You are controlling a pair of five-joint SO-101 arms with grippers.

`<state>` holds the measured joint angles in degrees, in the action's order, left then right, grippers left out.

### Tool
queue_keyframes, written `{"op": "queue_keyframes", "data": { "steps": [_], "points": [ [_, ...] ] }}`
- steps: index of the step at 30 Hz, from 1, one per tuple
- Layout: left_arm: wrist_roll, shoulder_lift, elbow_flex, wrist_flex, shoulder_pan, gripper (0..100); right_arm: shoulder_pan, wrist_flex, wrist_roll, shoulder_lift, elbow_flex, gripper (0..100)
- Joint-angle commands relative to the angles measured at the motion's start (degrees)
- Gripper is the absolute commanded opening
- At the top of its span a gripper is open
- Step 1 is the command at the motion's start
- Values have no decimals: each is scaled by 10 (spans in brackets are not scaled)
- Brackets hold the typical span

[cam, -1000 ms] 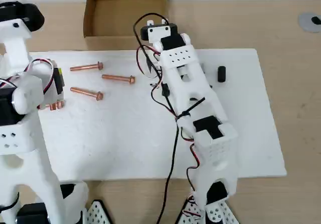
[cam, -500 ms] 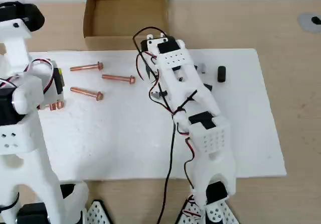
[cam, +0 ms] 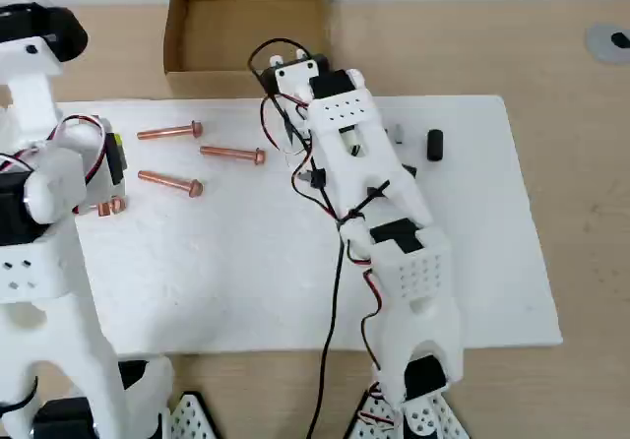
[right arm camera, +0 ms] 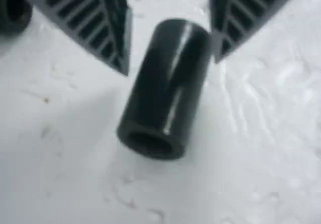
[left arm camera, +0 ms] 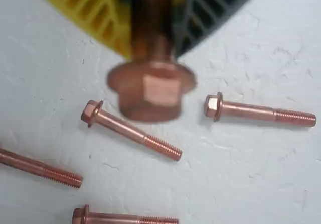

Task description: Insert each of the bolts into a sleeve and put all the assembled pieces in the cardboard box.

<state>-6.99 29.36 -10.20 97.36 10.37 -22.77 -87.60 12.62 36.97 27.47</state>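
Note:
My left gripper, one finger yellow and one black, is shut on a copper bolt whose hex head hangs above the white mat. In the high view that bolt sits at the mat's left edge, beside the left arm. Several loose bolts lie on the mat below it; three bolts show from above. My right gripper is open, low over the mat, its fingers on either side of a black sleeve lying on its side. The cardboard box stands open beyond the mat.
A second black sleeve lies on the mat right of the right arm, and another sleeve shows close to the right gripper. The white mat has bare room at its front. Black cables hang from the right arm.
The right arm has drawn back a little and its wrist has swung slightly left over the mat. The left arm and its bolt have kept still.

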Motion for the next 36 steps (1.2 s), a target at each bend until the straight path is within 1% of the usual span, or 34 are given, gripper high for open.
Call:
{"op": "queue_keyframes", "data": {
  "steps": [1,7,13,21,23,25,28,32,36],
  "points": [
    [-3,23,-4,-11,-3,10,7,4,-6,-2,23,141],
    [-3,69,-1,-11,-6,10,7,7,-6,29,46,141],
    [-3,79,25,-11,-6,10,7,5,-3,79,76,141],
    [-4,79,29,-11,-6,10,6,-4,-6,87,85,138],
    [-4,79,29,-11,-6,10,5,-30,-24,87,85,138],
    [-4,79,29,-11,-6,10,5,-49,-61,87,84,138],
    [-4,79,29,-11,-6,10,5,-61,-91,87,84,138],
    [-4,79,29,-11,-6,10,6,-66,-95,87,85,134],
    [-15,79,29,-11,-6,10,5,-62,-95,87,88,60]
  ]
}}
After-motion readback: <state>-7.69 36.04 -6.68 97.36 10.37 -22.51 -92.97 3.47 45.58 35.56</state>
